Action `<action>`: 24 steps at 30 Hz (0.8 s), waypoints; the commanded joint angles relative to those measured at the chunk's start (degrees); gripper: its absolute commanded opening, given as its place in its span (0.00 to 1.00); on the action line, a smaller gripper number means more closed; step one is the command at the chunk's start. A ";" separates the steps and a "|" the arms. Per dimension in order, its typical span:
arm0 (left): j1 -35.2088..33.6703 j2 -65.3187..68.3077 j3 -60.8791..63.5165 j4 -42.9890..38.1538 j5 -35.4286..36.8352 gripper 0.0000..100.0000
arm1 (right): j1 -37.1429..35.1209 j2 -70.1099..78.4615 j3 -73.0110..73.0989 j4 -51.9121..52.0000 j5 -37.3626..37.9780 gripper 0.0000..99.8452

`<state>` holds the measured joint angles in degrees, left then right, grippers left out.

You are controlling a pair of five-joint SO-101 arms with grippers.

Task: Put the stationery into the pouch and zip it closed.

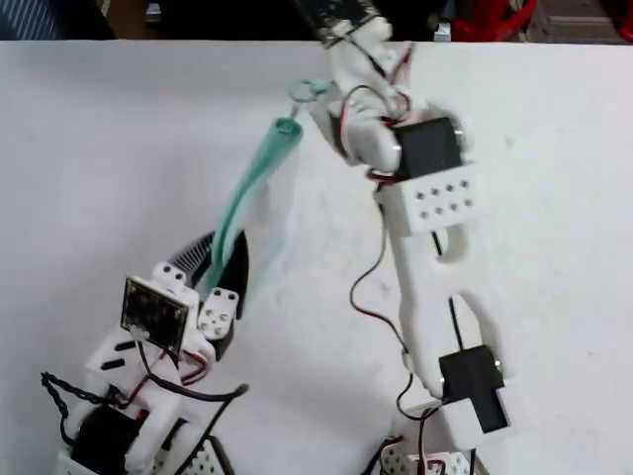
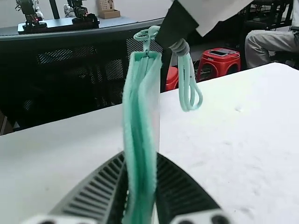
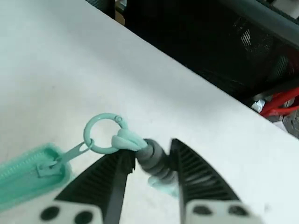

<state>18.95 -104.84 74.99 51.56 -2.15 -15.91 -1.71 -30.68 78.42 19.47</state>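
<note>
holding: left jaws closed on the near end of the pouch [image 2: 140, 154], which stands on its edge on the desk [image 1: 119, 148] and runs from the left arm toward the right one.
pulling end: right jaws closed on the mint strap [image 2: 189, 88] at its grey bead [image 3: 156, 161]; the strap hangs from the ring [image 3: 103, 133] on the zip pull [image 3: 65, 156] at the pouch's far end.
zip: teeth look meshed along the length, slider at the far end; what is inside i cannot tell.
risk: more pull on the strap may drag the soft pouch out of the left jaws or twist it over — the bead may also slip.
around: red stool [image 2: 219, 58] and mesh chair [image 2: 70, 84] beyond the desk, well apart.
in the way: the right arm's wire [image 1: 366, 287] loops near the pouch — likely no block.
</note>
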 commanded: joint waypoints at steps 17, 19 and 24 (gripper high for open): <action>0.04 0.31 3.25 -1.85 -0.35 0.02 | -27.21 -16.13 -2.64 19.82 -34.55 0.30; 0.13 0.31 3.25 -1.67 -0.35 0.02 | -27.21 -15.16 -3.87 18.68 -37.45 0.31; 0.04 0.31 3.25 -1.76 -0.35 0.02 | -25.89 -9.19 -7.03 17.63 -42.02 0.36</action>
<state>18.59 -105.01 77.19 49.19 -2.15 -41.93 -13.32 -34.37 97.67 -20.70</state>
